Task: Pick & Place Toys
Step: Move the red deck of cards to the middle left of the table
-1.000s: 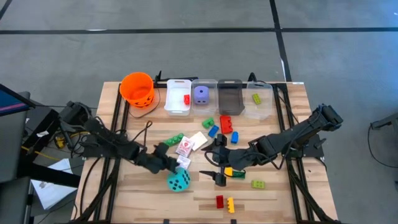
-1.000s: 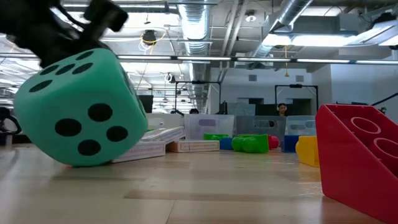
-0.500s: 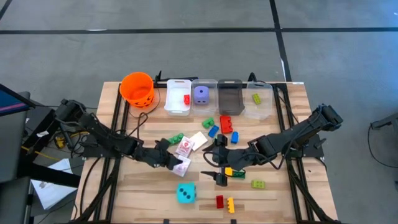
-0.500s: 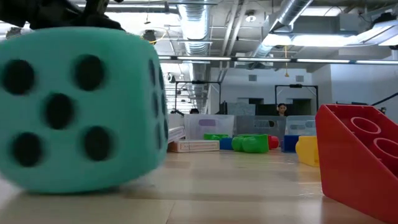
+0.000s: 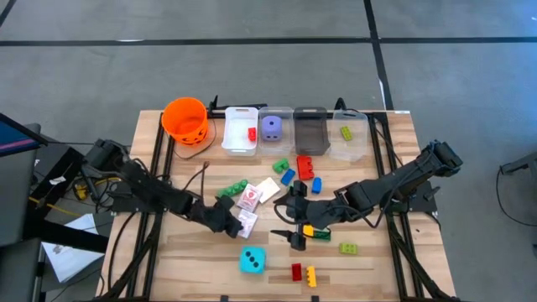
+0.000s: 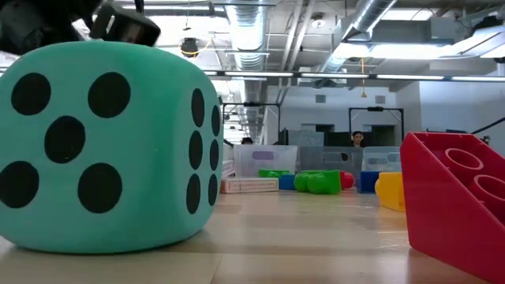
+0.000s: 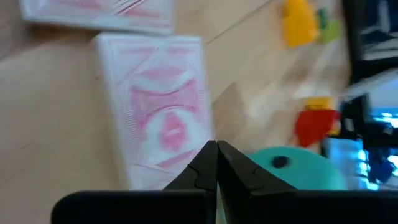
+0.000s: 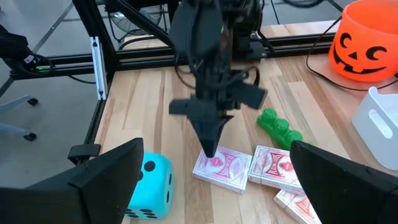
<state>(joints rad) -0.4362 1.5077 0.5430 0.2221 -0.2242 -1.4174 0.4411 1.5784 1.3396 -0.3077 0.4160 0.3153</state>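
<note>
Wooden slatted table [image 5: 185,252] on grey concrete floor; open-plan room with exposed ceiling ducts beyond. Left gripper [image 5: 237,225] clenched empty over red-and-white card [image 7: 163,118]; right gripper [image 5: 295,231] released, empty.

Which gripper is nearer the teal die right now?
Left. The left gripper, shut, sits just behind the teal die; the right gripper, open, is farther off to its right.

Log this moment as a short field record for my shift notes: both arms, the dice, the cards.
left gripper: fingers shut, empty, tip down by a red-and-white card
right gripper: fingers open, hovering over a yellow brick
teal die: free on the table near its front edge, apart from both grippers
purple die: inside a clear bin at the back
cards: several red-and-white, mid-table, beside a green brick
</note>
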